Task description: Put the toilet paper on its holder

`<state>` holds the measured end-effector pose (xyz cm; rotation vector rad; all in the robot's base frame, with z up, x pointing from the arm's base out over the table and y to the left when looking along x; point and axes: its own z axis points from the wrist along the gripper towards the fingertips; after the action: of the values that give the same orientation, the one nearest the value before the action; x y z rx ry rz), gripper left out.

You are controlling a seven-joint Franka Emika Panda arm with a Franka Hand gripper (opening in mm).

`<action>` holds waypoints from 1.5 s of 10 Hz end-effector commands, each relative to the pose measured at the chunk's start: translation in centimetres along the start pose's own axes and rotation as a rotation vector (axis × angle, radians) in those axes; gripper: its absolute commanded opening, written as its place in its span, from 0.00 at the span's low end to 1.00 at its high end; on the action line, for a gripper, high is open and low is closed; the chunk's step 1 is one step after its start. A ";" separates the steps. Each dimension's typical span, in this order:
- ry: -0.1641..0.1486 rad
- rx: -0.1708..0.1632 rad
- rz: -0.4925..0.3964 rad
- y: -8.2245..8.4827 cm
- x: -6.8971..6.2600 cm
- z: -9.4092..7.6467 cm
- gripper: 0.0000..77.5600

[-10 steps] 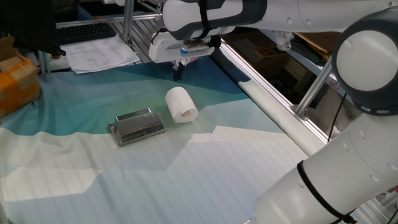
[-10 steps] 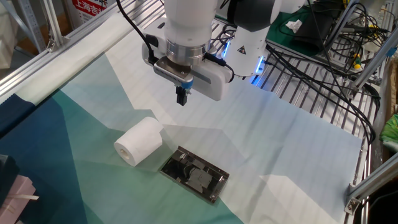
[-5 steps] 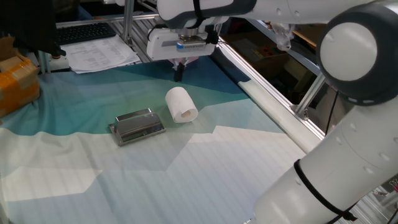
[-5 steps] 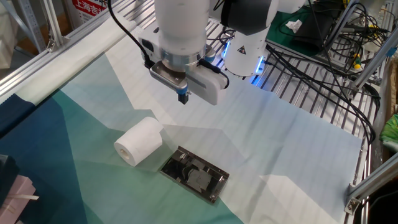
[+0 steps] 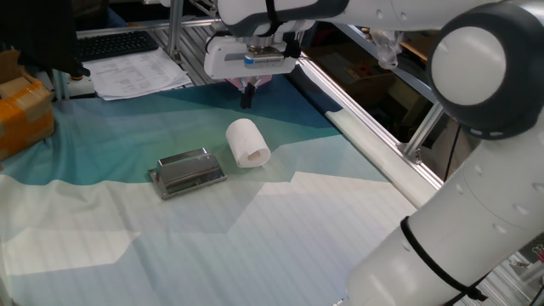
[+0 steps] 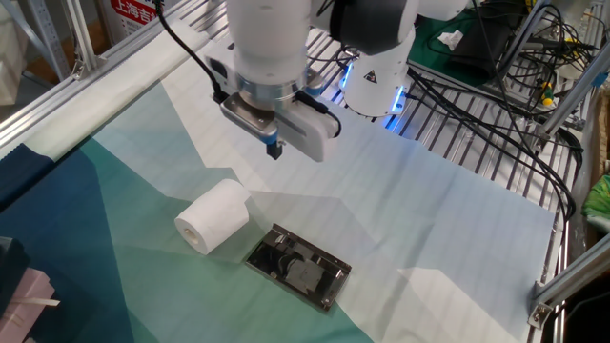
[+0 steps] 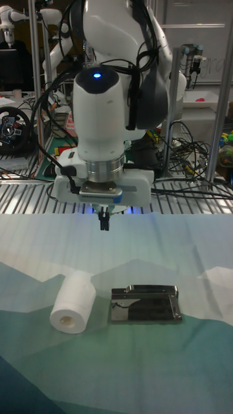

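The toilet paper [image 5: 247,142] [image 6: 213,216] [image 7: 73,302] is a white roll lying on its side on the teal and white cloth, its hollow core showing at one end. Right beside it the holder [image 5: 188,171] [image 6: 297,268] [image 7: 144,305], a flat silver-grey metal piece, lies flat on the cloth. My gripper [image 5: 247,98] [image 6: 274,150] [image 7: 103,224] hangs above the cloth behind the roll, pointing straight down. Its dark fingers are pressed together with nothing between them. It touches neither object.
Papers [image 5: 136,75] and a keyboard [image 5: 119,42] lie at the back left, next to an orange box [image 5: 21,115]. An aluminium rail [image 5: 374,127] borders the cloth on one side. Cables [image 6: 477,86] and a metal grid lie by the arm's base.
The wrist has turned about its vertical axis and the gripper has shifted slightly sideways above the cloth. The roll and the holder have not moved.
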<state>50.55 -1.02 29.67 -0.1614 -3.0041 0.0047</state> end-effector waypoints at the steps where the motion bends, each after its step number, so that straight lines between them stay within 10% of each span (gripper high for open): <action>1: -0.003 0.000 0.010 -1.4 -2.0 -0.5 0.00; 6: -0.004 -0.001 0.038 -2.5 -5.0 -1.5 0.00; 15: -0.010 -0.001 0.086 -2.5 -5.3 -1.6 0.00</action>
<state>55.71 -4.09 30.46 -0.2228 -3.0040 0.0086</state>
